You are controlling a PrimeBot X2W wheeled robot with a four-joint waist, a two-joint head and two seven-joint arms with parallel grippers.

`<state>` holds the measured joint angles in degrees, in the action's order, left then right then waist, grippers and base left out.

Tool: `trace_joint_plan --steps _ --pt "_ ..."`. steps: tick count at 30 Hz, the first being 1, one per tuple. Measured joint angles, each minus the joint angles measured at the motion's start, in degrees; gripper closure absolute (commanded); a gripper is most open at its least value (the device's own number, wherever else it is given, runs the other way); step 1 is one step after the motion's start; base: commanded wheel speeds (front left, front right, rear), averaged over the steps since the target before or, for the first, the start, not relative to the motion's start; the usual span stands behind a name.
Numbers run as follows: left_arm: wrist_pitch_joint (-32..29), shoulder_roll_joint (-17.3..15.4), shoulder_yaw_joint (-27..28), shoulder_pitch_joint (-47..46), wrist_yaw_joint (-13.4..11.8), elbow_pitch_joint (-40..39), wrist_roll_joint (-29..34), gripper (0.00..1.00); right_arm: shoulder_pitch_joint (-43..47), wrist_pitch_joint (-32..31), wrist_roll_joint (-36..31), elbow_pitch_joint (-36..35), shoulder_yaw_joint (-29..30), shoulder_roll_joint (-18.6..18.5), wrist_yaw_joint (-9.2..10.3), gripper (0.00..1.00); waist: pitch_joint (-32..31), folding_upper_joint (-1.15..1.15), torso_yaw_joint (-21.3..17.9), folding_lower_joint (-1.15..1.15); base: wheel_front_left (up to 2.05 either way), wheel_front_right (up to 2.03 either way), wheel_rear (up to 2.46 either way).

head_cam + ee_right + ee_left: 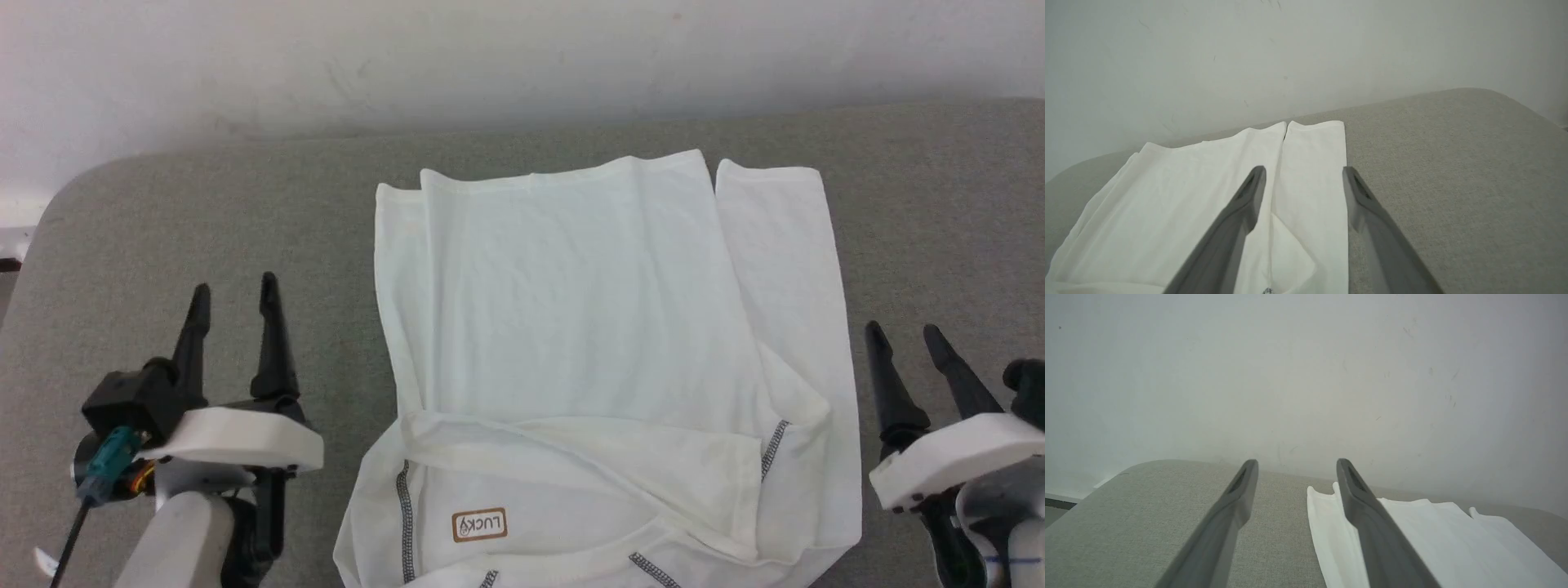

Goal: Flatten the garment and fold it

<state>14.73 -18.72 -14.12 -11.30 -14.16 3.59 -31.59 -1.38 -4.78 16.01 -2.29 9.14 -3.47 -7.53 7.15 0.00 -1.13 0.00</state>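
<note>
Grey fabric-covered table, rounded corners, white wall behind. Item: white garment, centre of the head view, lying flat with its side panels folded inward. Its lower edge is cut off by the frame bottom. Dark zigzag stitching and a brown-edged label with reversed lettering show at lower centre. Left hand, lower left, fingers parted, empty, apart from the cloth. Right hand, lower right, likewise parted and empty, its wrist partly cut off.
</note>
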Motion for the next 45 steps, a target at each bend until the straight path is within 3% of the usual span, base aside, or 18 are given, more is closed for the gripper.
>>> trace_joint_plan --steps 6,14,19,25,30,39,40,41,42,45 --pt "0.00 -0.57 5.09 4.25 1.93 -2.89 3.76 0.00 -8.14 -4.01 5.32 10.32 1.26 -4.05 0.00 0.00 2.27 0.00 1.28 0.00 0.00 0.00 0.00" --pt "0.00 -0.23 5.91 5.42 3.49 -7.12 7.61 0.00 -25.94 -11.45 11.76 28.66 2.61 -12.36 0.00 0.00 7.39 0.00 3.03 0.01 0.00 0.00 0.00" --pt "-0.01 1.66 6.32 5.16 4.05 -10.06 7.95 0.00 -37.74 -19.64 13.33 37.47 1.68 -16.12 0.00 0.00 11.61 0.00 4.44 0.01 0.00 0.00 0.00" --pt "0.00 3.54 6.06 1.71 5.68 -12.55 8.38 0.00 -50.97 -27.22 11.94 43.80 0.67 -19.79 0.00 0.00 17.46 0.00 6.53 0.02 0.00 0.00 0.00" --pt "0.00 5.48 5.99 0.20 6.93 -14.14 9.45 0.00 -57.04 -32.42 7.89 47.40 -0.11 -21.93 0.00 0.00 21.95 0.00 8.60 0.02 0.00 0.00 0.00" --pt "0.00 8.29 6.78 -0.93 9.18 -14.81 10.70 0.00 -63.41 -35.01 3.10 50.03 1.88 -23.09 0.00 0.00 28.26 0.00 11.88 0.00 0.00 0.00 0.00" --pt "0.00 8.50 7.00 -0.96 9.51 -14.59 10.95 0.00 -64.14 -36.79 3.10 50.79 2.52 -23.27 0.00 0.47 28.59 0.00 12.22 0.00 0.00 0.00 0.00" --pt "0.00 8.68 7.23 -0.96 9.58 -14.44 11.10 0.00 -65.09 -38.67 3.07 51.48 3.27 -23.49 0.00 0.66 28.81 0.00 12.51 -0.01 0.00 0.00 0.00" --pt "0.00 8.87 7.45 -0.97 9.67 -14.29 11.29 0.00 -65.86 -40.24 2.70 52.10 3.94 -23.75 0.00 0.98 28.95 0.00 12.75 -0.02 0.00 0.00 0.00" --pt "0.00 9.51 8.00 -0.97 10.15 -13.70 11.76 0.00 -66.73 -43.37 1.08 53.16 4.79 -23.80 0.00 1.00 28.60 0.00 12.95 -0.01 0.00 0.00 0.00"
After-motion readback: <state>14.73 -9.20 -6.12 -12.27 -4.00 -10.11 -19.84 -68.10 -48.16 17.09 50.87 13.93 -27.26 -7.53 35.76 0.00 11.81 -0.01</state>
